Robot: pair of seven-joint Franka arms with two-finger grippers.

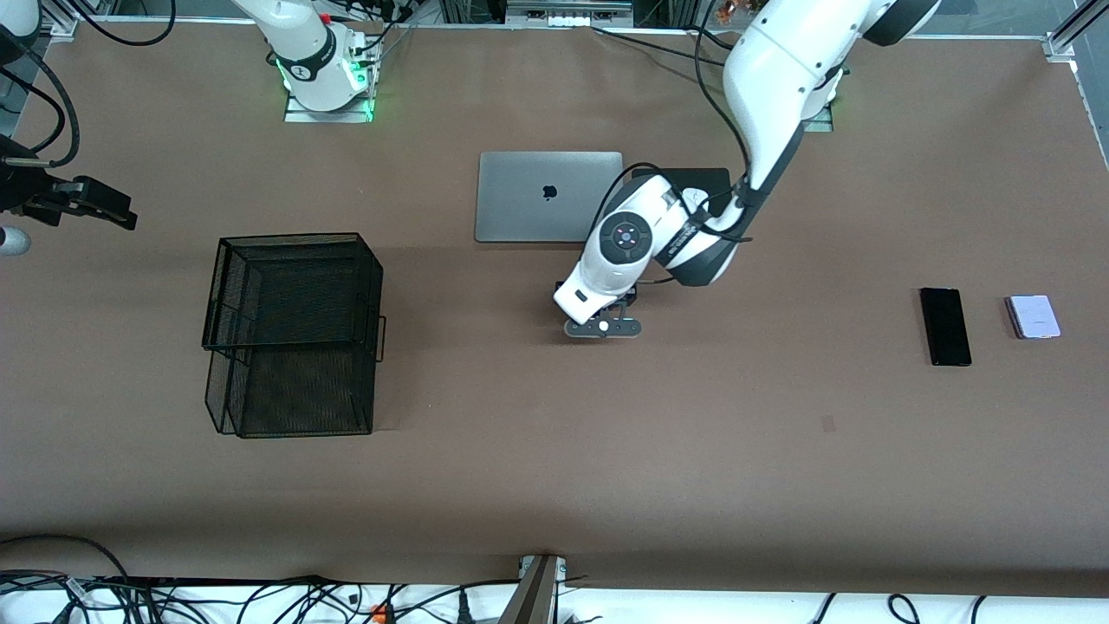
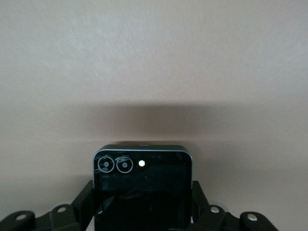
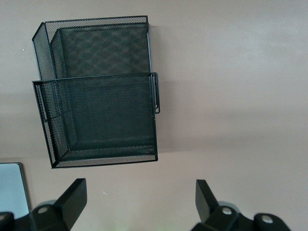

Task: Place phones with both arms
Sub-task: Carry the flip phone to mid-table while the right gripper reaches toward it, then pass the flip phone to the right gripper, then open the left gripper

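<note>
A: On front view, my left gripper (image 1: 604, 322) hangs over bare table just nearer the camera than the silver laptop (image 1: 548, 196); its load is hidden. The slab phone (image 1: 944, 326) and lilac flip phone (image 1: 1033, 316) lie at the left arm's end.

B: Left wrist view?

A: Fingers (image 2: 82, 202) clenched on the black flip phone (image 2: 143, 185), lower half cut off; it could slip.

B: Right wrist view?

A: Right gripper (image 3: 139, 197) released, waiting high beside the mesh basket (image 3: 101, 115).

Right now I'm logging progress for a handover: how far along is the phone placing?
Nothing looks placed yet: the black mesh basket shows no phone inside. In hand: the left pincer is shut on the black flip phone, over bare table near the laptop. Left: the black slab phone and the lilac-white flip phone lie at the left arm's end. The right pincer waits open.
</note>
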